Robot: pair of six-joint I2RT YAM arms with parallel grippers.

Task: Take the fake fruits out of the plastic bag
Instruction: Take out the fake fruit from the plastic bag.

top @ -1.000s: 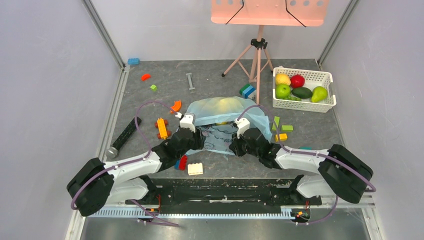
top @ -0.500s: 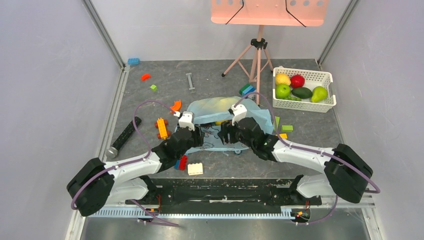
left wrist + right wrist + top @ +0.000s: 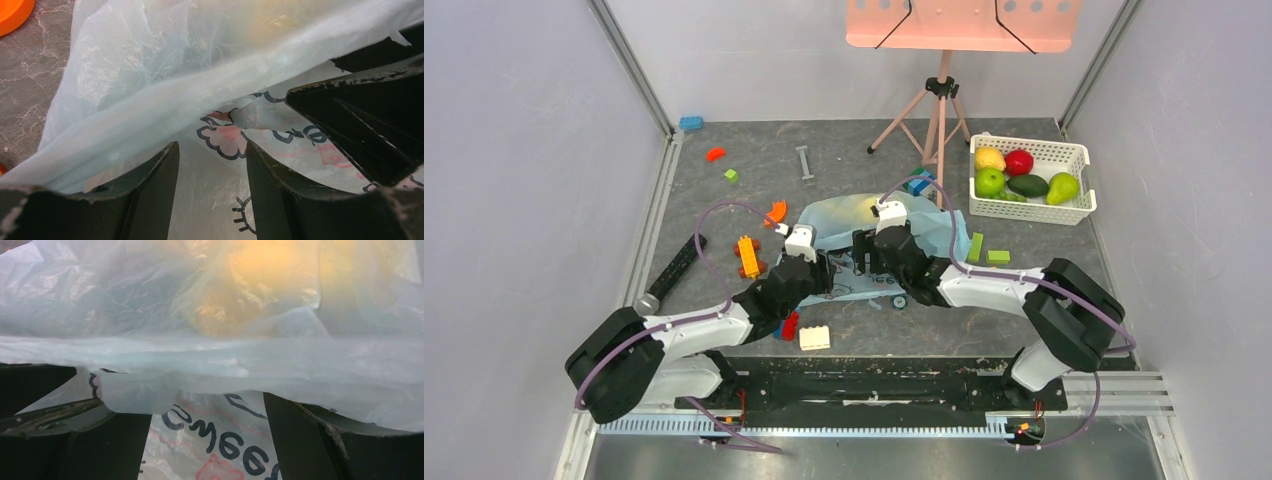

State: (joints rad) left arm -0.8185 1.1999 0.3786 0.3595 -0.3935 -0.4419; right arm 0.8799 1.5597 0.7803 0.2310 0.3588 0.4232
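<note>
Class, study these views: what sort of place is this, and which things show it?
Most likely a robotics lab test cell, not a home: a left arm and right arm bolted at the near edge of a grey table, plain walls around it, a tripod, and scattered toy building blocks.

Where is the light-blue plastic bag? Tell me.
The bag lies mid-table in top view, under left gripper and right gripper, left of the white slotted basket.

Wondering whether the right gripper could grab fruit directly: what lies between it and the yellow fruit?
Only bag film. In the right wrist view a fold of the bag spans the open right gripper; the yellow fruit shows through plastic beyond it.
</note>
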